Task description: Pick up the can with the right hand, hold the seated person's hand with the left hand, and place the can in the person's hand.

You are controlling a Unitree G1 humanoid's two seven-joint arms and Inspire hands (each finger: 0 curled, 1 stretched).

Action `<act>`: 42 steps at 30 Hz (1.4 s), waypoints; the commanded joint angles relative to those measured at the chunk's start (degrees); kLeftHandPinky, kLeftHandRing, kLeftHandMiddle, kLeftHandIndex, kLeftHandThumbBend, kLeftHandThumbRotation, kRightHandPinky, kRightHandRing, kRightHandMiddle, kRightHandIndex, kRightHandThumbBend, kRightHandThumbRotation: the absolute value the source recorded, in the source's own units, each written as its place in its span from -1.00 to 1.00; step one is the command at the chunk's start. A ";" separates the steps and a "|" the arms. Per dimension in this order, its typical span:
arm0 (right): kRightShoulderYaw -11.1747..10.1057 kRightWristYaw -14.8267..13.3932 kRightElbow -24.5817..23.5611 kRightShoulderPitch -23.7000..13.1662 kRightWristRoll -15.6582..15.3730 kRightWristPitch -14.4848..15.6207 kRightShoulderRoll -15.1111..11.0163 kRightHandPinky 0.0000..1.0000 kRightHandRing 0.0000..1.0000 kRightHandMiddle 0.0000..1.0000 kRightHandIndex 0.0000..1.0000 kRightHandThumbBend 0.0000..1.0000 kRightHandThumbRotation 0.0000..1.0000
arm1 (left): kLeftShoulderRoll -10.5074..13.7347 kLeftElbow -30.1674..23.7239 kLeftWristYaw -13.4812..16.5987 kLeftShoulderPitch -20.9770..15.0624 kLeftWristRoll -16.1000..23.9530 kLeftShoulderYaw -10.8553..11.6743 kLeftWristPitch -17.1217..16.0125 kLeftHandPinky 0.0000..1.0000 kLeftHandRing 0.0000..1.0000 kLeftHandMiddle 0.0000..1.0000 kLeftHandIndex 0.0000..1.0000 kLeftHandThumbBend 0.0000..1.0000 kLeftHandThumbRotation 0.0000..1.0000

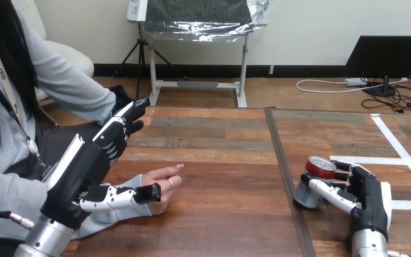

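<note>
The can [314, 181] sits at about 4 o'clock on the counter [214, 214], leaning so that its red top faces up and toward 1 o'clock. Its silver base is low by the dark strip [283, 176] that runs across the counter; whether the base touches the wood or is just clear of it cannot be told.

The right hand [368, 197] comes in from 5 o'clock and is clamped on the can. Its fingers [343, 166] curl round the far side and its thumb [329, 194] lies across the near side. White tape [401, 152] crosses the counter just past this hand, toward 2 o'clock.

Well apart from the can, toward 9 o'clock, the person's hand [163, 182] rests on the counter with loosely bent fingers pointing to 2 o'clock, and its grey sleeve [107, 217] trails back to 8 o'clock.

The left hand [88, 171] is beside that hand at its wrist. Its fingers [119, 128] are straight and apart, reaching up to 1 o'clock above the wrist. Its thumb [123, 195] stretches to 3 o'clock along the near side of the wrist, the tip at the heel of the person's hand. Nothing of this hand is curled round the wrist, so the person's wrist lies in the open gap between thumb and fingers.
</note>
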 commanded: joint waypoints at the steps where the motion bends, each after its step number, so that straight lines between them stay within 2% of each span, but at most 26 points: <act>1: 0.30 0.12 -1.64 -2.80 -0.28 -0.21 -0.72 -0.27 -0.12 0.01 0.08 0.51 -1.00 | -0.49 -2.07 0.28 -3.48 -0.71 0.01 -0.13 0.92 0.95 0.93 0.84 1.00 -0.23; 16: 0.48 -0.07 -1.78 -3.31 -0.82 -0.34 -1.16 -0.26 -0.12 0.01 0.07 0.53 -1.00 | -0.57 -1.47 1.73 -3.67 1.09 0.18 -1.10 0.91 0.94 0.93 0.84 1.00 -0.23; 25: 0.51 0.32 -1.86 -3.83 -0.90 -0.86 -1.60 -0.28 -0.14 0.00 0.07 0.54 -1.00 | -0.11 -0.19 6.50 -4.11 6.62 0.71 -3.42 0.86 0.93 0.91 0.83 1.00 -0.21; 30: 0.71 0.22 -2.09 -4.18 -1.21 -1.69 -1.91 -0.29 -0.15 0.00 0.07 0.54 -1.00 | 0.51 0.34 10.17 -4.30 10.87 0.94 -3.91 0.84 0.92 0.89 0.83 1.00 -0.22; 37: 0.99 0.29 -2.32 -4.75 -1.68 -2.20 -2.47 -0.28 -0.14 0.00 0.06 0.53 -1.00 | 1.60 0.42 15.02 -4.31 16.32 0.98 -3.63 0.83 0.91 0.87 0.85 1.00 -0.22; 42: 0.62 1.75 -2.46 -5.41 -0.96 -2.01 -2.73 -0.28 -0.14 0.00 0.06 0.51 -1.00 | 2.60 0.41 17.33 -4.50 19.23 0.66 -2.98 0.82 0.92 0.87 0.86 1.00 -0.23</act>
